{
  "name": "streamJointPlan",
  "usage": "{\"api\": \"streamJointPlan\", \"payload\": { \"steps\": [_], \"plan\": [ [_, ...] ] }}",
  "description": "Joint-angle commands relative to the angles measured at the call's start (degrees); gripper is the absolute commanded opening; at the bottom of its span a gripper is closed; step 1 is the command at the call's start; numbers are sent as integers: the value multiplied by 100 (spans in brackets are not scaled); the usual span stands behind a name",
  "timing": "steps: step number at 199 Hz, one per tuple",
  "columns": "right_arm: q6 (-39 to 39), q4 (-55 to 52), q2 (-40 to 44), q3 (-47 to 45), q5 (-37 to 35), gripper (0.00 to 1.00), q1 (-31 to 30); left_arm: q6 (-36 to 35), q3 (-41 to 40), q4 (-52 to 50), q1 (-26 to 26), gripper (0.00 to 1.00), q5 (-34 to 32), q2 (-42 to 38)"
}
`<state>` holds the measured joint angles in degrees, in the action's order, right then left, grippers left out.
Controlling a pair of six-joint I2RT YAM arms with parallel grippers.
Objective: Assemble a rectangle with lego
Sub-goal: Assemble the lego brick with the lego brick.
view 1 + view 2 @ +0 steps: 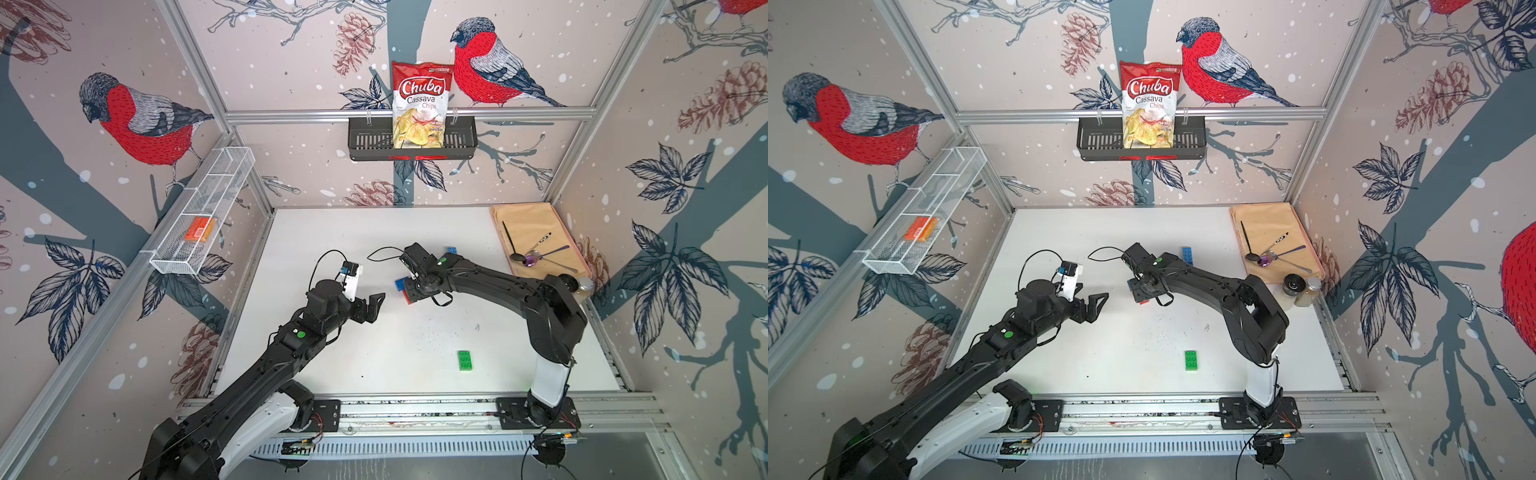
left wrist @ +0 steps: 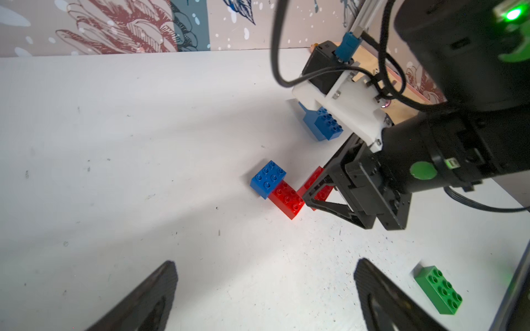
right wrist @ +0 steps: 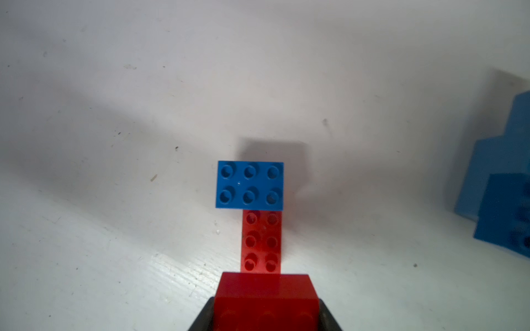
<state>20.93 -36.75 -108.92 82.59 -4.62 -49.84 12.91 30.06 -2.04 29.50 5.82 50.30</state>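
My right gripper is shut on a red lego brick, held by its ends between both fingers. That brick hangs in the air near the end of a second red brick lying flat on the table. A blue brick sits across the far end of the second one. From the left wrist these show as the blue brick, the lying red brick and the held red brick. A green brick lies alone near the front. Stacked blue bricks stand behind the right wrist. My left gripper hangs open and empty, left of the group.
At the back right a tan tray holds spoons, with two shakers in front of it. A wire basket on the left wall holds a flat orange piece. A black wall basket holds a chips bag.
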Motion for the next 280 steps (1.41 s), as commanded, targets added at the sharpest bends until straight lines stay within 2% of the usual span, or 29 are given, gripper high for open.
{"api": "streamJointPlan", "payload": {
  "steps": [1, 91, 207, 280],
  "plan": [
    [-211, -294, -243, 286, 221, 48, 18, 265, -23, 51, -190, 96, -116, 83],
    [-452, -499, -1061, 1011, 269, 48, 97, 253, -159, 268, -326, 96, -36, 68],
    [-617, -447, -1401, 1114, 132, 47, 148, 263, -168, 318, -330, 96, -11, 137],
    [-678, -474, -1525, 1051, -116, 46, -19, 271, -181, 354, -351, 96, 15, 186]
  ]
}}
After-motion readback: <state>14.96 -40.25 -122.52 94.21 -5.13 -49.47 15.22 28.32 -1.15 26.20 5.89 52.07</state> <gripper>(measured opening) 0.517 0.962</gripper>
